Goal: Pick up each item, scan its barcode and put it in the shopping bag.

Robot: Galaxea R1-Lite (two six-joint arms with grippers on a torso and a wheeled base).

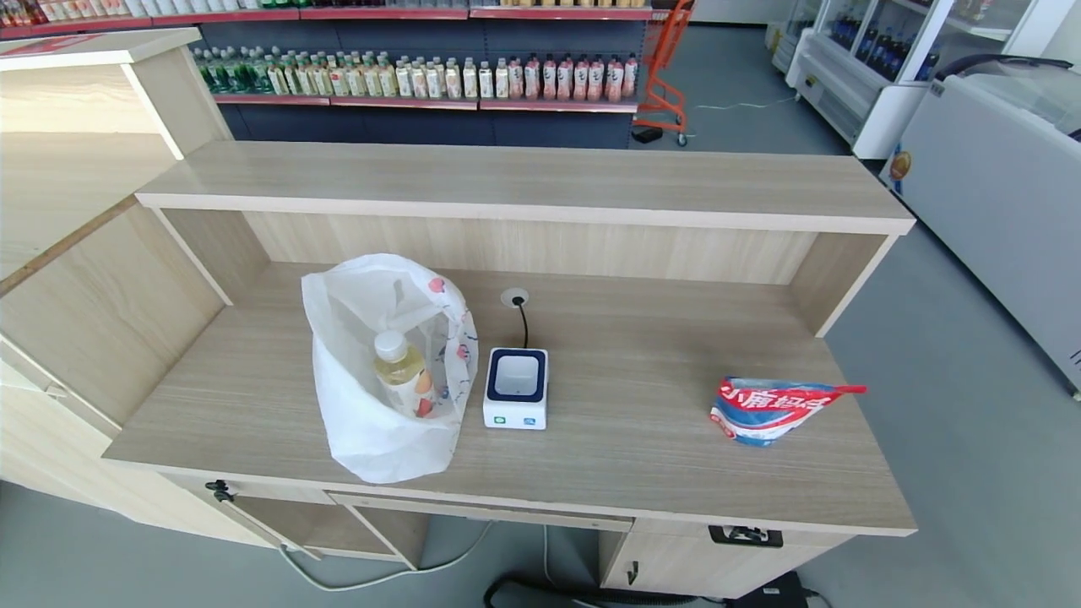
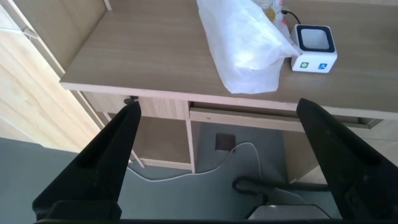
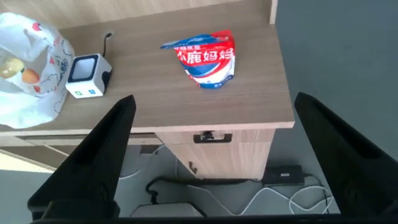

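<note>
A white plastic shopping bag [image 1: 380, 371] stands open on the wooden counter [image 1: 625, 439], with a bottle of yellow drink [image 1: 401, 371] upright inside. Right of it sits the white barcode scanner [image 1: 516, 388]. A red, white and blue pouch [image 1: 773, 408] lies toward the counter's right end. My left gripper [image 2: 217, 162] hangs open above and in front of the counter's front edge, short of the bag [image 2: 245, 43] and scanner [image 2: 316, 46]. My right gripper [image 3: 217, 162] is open too, held high in front of the counter, with the pouch [image 3: 208, 59] beyond it.
A raised shelf [image 1: 524, 186] runs along the back of the counter. The scanner's black cable goes to a grommet [image 1: 514, 297] behind it. Drawers and cables lie under the front edge. Store shelves of bottles [image 1: 422, 76] and freezers [image 1: 996, 169] stand farther off.
</note>
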